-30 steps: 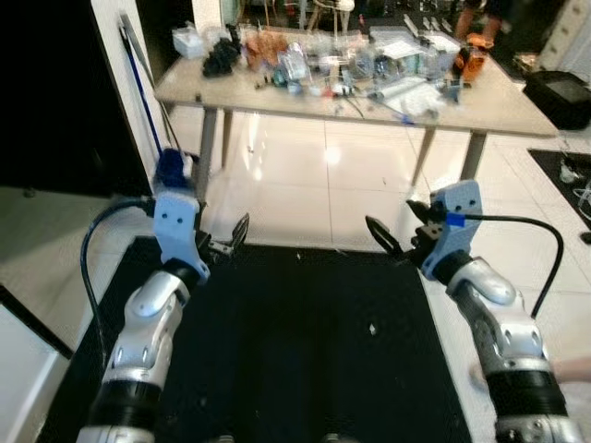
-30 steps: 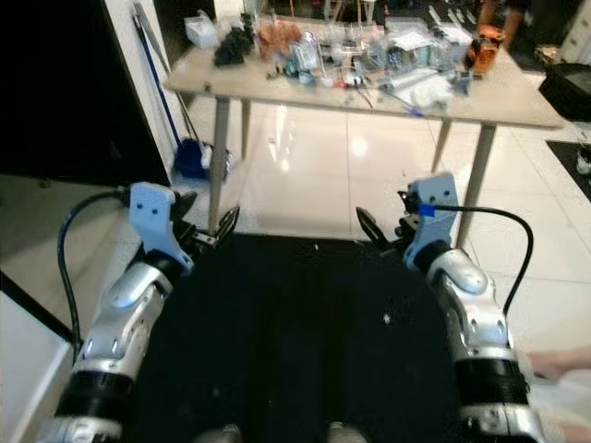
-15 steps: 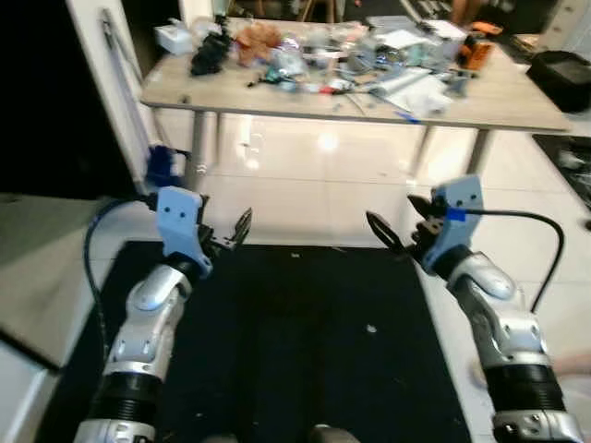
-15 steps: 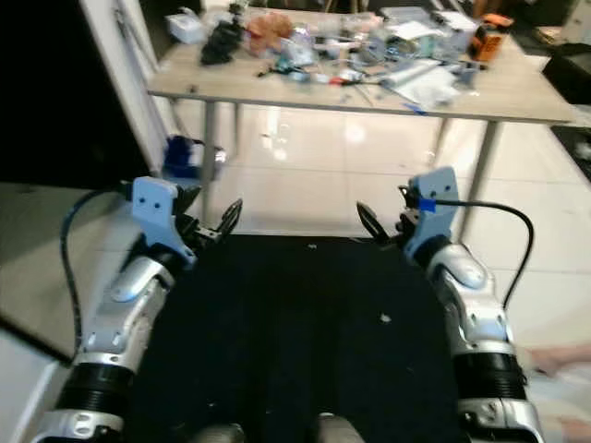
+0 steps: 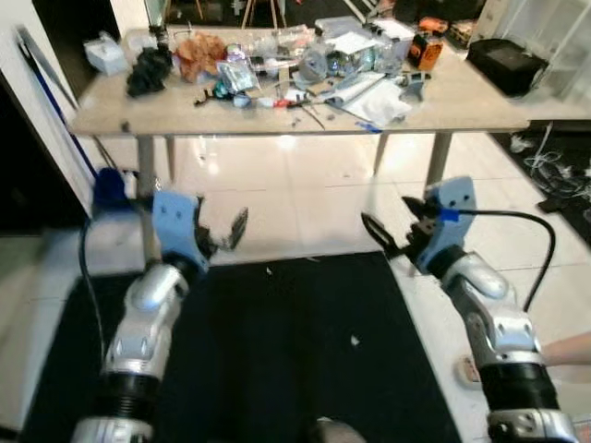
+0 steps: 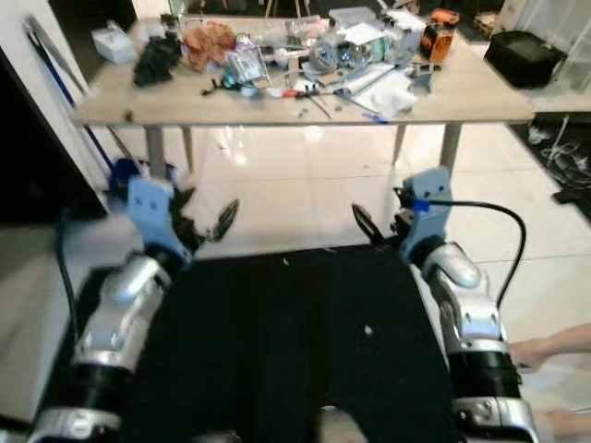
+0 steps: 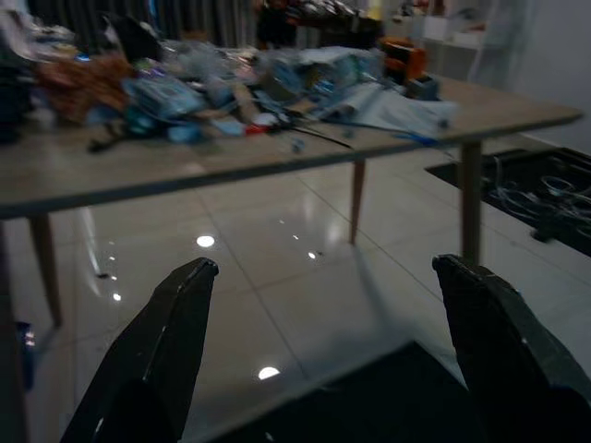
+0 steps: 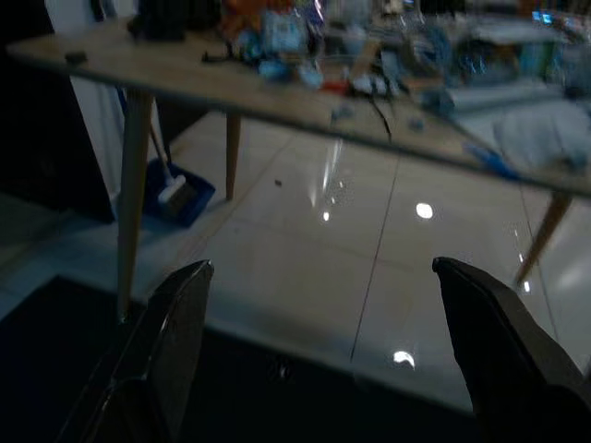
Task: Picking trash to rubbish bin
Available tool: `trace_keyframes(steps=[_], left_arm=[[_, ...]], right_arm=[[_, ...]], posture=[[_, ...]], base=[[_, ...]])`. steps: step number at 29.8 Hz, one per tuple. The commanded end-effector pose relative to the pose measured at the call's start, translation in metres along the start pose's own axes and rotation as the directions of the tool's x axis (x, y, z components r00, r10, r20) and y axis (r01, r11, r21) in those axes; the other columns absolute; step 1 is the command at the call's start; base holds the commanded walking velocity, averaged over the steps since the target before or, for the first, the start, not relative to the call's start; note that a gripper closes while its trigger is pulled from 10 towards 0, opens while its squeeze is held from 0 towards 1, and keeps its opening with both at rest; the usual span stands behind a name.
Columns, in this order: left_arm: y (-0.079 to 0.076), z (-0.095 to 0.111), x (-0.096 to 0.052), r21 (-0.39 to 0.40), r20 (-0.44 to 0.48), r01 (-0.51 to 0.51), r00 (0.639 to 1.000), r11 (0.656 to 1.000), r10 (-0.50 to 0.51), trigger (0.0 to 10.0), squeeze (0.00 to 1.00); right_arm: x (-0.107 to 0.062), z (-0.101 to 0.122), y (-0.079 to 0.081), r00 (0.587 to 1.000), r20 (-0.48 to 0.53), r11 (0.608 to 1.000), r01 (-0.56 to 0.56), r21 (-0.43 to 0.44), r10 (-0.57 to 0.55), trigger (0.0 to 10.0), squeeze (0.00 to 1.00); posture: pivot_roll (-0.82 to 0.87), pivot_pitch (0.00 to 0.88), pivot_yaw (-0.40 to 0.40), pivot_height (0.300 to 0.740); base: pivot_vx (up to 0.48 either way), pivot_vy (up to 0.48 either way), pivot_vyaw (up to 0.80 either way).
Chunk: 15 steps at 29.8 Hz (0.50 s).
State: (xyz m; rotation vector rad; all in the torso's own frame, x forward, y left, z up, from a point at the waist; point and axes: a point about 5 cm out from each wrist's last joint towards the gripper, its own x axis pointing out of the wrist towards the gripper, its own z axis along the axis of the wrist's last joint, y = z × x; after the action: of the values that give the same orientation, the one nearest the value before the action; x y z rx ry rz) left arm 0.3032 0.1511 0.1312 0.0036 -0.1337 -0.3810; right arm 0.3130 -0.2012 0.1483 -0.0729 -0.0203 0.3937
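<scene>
No readable text, labels, brands or numbers anywhere; packaging in the clutter on the bench (image 5: 480,109) is too small and blurred to make out; orange box (image 5: 425,50) at the far end shows dark marks, illegible; wrist views too dim for print

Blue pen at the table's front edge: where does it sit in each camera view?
Left eye view: blue pen on the table's near edge, right of centre.
Right eye view: pen on the same edge, right of centre.
Left wrist view: pen at the table edge.
Right wrist view: pen, blurred, at the table edge.
Shared landmark: the white paper just behind it.
</scene>
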Motion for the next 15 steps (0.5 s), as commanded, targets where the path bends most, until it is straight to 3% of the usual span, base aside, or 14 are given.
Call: trace_keyframes(steps=[1, 15], left_arm=[[0.0015, -0.0023, -0.0025, 0.011, -0.014, 0.001, 1.000, 1.000, -0.001, 10.0, 0.00], [-0.0008, -0.0017, -0.0014, 0.011, -0.010, 0.014, 1.000, 1.000, -0.014, 10.0, 0.00]], right_arm=[[0.0007, -0.0034, 0.0042, 1.000, -0.008, 1.000, -0.010, 0.003, 0.010, 10.0, 0.00], [0.0012, -0.0055, 0.0044, 1.000, -0.015, 1.000, -0.003, -0.006, 0.003, 10.0, 0.00]], posture=[[-0.06, 0.000, -0.028, 0.740], [-0.05, 0.000, -0.030, 0.740]], base=[[0.480, 0.000, 0.00], [0.480, 0.000, 0.00]])
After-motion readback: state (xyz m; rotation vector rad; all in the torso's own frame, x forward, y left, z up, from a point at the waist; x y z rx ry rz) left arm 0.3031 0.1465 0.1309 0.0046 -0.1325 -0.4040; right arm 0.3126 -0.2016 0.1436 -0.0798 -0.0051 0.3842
